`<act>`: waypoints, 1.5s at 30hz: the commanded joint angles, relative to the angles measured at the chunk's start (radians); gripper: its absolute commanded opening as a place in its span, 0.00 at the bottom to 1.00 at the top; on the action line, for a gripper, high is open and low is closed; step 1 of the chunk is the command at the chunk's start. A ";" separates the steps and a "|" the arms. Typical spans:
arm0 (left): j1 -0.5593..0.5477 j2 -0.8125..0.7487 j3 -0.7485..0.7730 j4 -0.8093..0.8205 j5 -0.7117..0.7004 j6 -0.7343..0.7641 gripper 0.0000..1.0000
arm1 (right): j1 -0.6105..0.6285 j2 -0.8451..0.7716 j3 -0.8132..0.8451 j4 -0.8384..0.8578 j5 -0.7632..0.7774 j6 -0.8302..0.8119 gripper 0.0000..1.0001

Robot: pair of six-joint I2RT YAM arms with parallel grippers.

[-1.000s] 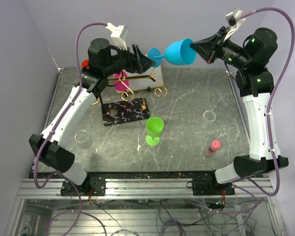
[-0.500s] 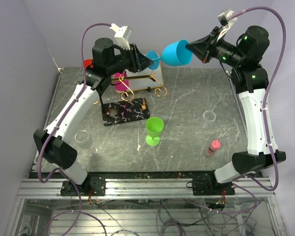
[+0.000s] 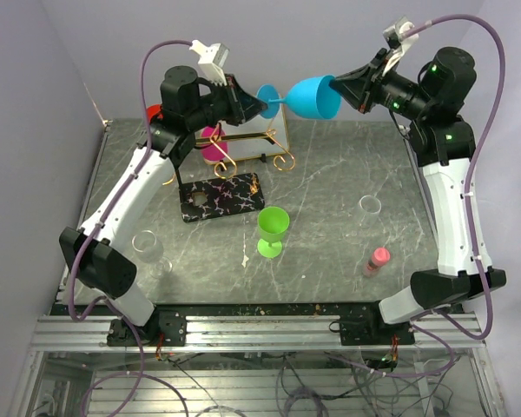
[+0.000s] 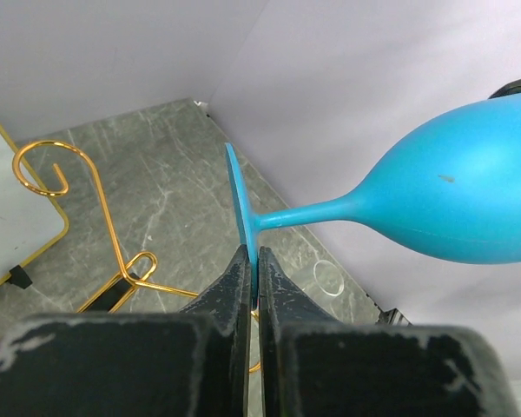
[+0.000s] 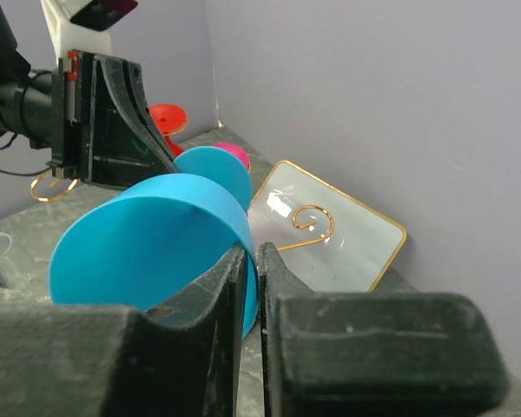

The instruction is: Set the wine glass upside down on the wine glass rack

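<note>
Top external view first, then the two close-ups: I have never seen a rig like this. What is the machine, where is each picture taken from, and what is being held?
The machine is two white robot arms bolted at the near edge of a grey marbled table. The wide picture comes from a fixed camera above and behind them. Each close-up comes from a camera on one wrist, so it shows that arm's own black fingers.

A blue wine glass is held sideways in the air between the arms. The left gripper pinches its flat foot and the right gripper pinches its rim.

On the table are the gold wire rack, an upright green glass, a clear glass and what looks like a small pink bottle.
</note>
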 commanded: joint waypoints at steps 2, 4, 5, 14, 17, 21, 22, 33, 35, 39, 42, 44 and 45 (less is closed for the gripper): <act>0.012 -0.056 -0.027 0.085 0.080 -0.022 0.07 | 0.008 -0.042 -0.026 -0.008 0.008 -0.046 0.20; 0.026 -0.063 -0.035 0.100 0.088 -0.032 0.07 | 0.008 -0.047 -0.033 -0.014 0.010 -0.057 0.29; 0.032 -0.066 -0.038 0.101 0.090 -0.033 0.07 | 0.008 -0.049 -0.034 -0.021 0.012 -0.064 0.33; 0.105 -0.108 -0.045 0.078 0.081 0.000 0.07 | 0.007 -0.068 0.016 -0.121 0.113 -0.183 0.70; 0.164 -0.137 -0.052 0.056 0.066 0.036 0.07 | 0.008 -0.084 0.016 -0.152 0.174 -0.231 0.74; 0.229 -0.164 -0.032 -0.015 0.024 0.150 0.07 | 0.006 -0.109 -0.013 -0.172 0.273 -0.277 0.76; 0.243 -0.175 -0.022 -0.040 0.006 0.197 0.07 | 0.006 -0.114 -0.027 -0.173 0.296 -0.285 0.77; 0.254 -0.299 0.096 -0.445 -0.302 0.912 0.07 | 0.006 -0.114 -0.256 -0.145 0.384 -0.411 0.77; 0.254 -0.328 0.094 -0.501 -0.325 0.980 0.07 | 0.006 -0.119 -0.300 -0.132 0.394 -0.427 0.77; 0.254 -0.376 0.105 -0.634 -0.271 1.097 0.07 | 0.006 -0.138 -0.363 -0.126 0.374 -0.456 0.77; 0.254 -0.403 0.120 -0.733 -0.191 1.178 0.07 | 0.007 -0.152 -0.403 -0.125 0.356 -0.469 0.77; 0.254 -0.420 0.133 -0.800 -0.147 1.237 0.07 | 0.006 -0.164 -0.426 -0.122 0.346 -0.476 0.77; 0.254 -0.426 0.146 -0.847 -0.129 1.278 0.07 | 0.006 -0.170 -0.436 -0.119 0.343 -0.478 0.77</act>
